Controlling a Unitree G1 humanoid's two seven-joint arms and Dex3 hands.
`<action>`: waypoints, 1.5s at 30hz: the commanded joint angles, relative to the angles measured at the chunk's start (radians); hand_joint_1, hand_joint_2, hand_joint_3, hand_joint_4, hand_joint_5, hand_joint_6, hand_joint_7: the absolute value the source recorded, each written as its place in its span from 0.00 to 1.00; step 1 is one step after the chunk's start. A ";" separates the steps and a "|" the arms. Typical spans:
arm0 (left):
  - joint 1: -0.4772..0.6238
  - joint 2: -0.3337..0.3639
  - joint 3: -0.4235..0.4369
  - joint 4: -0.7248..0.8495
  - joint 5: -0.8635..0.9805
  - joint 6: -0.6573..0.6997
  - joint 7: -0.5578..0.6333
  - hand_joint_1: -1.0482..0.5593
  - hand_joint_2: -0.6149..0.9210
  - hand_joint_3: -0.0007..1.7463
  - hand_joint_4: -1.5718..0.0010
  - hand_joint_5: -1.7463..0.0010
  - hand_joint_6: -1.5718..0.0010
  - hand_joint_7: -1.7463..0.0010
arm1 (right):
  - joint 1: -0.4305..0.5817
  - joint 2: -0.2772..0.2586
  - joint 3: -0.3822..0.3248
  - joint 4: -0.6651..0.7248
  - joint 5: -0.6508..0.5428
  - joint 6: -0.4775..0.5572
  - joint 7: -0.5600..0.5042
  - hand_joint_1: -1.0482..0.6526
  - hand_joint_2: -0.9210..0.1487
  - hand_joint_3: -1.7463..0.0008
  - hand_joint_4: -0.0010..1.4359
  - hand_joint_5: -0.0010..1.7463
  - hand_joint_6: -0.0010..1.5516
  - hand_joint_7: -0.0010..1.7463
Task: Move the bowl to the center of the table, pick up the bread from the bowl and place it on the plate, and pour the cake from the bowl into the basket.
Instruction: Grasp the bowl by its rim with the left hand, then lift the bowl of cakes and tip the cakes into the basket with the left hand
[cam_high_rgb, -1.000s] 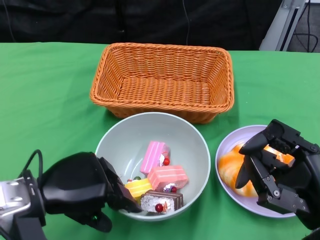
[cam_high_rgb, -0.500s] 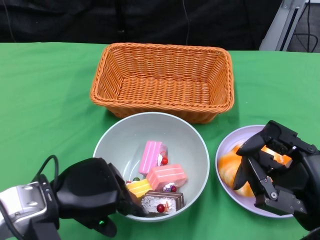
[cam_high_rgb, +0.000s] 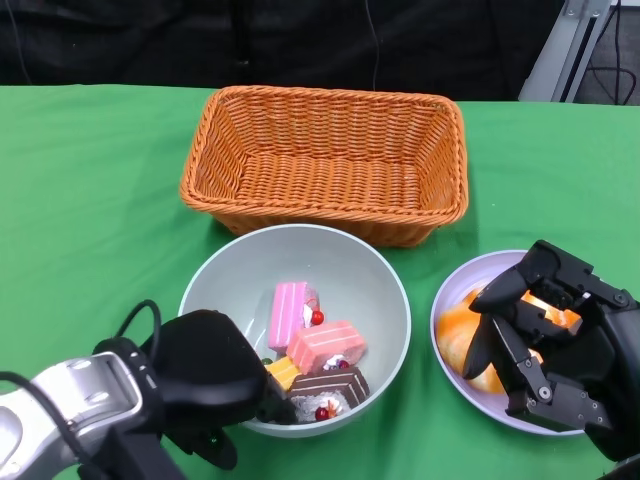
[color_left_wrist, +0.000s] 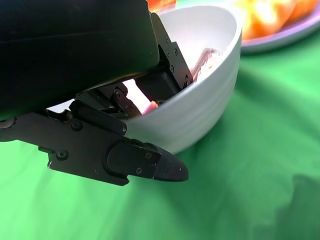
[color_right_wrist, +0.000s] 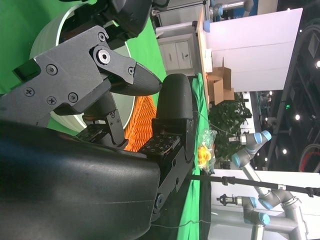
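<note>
Nearest, the left hand straddles the near rim of the pale bowl of cakes, the right hand hovers nearly closed, holding nothing, over the bread on the plate, and beyond stands the basket on the green worktop.

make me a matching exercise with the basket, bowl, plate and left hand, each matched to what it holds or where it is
Things:
1. basket
2. bowl
3. plate
4. left hand

States:
a. carries the orange bread, under the right hand
b. straddles the bowl's near rim
c. nothing inside, at the far side of the table
d. holds several small cakes

Pairs: 1-c, 2-d, 3-a, 4-b
</note>
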 joint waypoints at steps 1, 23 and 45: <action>-0.012 -0.005 -0.014 0.008 -0.001 0.061 -0.056 0.28 1.00 0.10 0.62 1.00 0.65 1.00 | 0.012 -0.004 -0.006 -0.011 -0.002 -0.013 -0.006 0.55 0.33 0.42 0.49 0.92 0.42 0.76; -0.040 -0.008 -0.032 0.105 -0.038 0.083 -0.009 0.27 1.00 0.09 0.76 1.00 0.76 0.99 | 0.016 -0.005 -0.009 -0.005 -0.003 -0.046 -0.004 0.55 0.34 0.40 0.50 0.92 0.43 0.76; -0.167 -0.034 -0.100 0.579 0.058 -0.288 0.634 0.48 1.00 0.01 0.51 0.28 0.25 0.99 | 0.019 0.001 -0.004 0.005 -0.013 -0.077 -0.004 0.55 0.34 0.41 0.50 0.92 0.43 0.75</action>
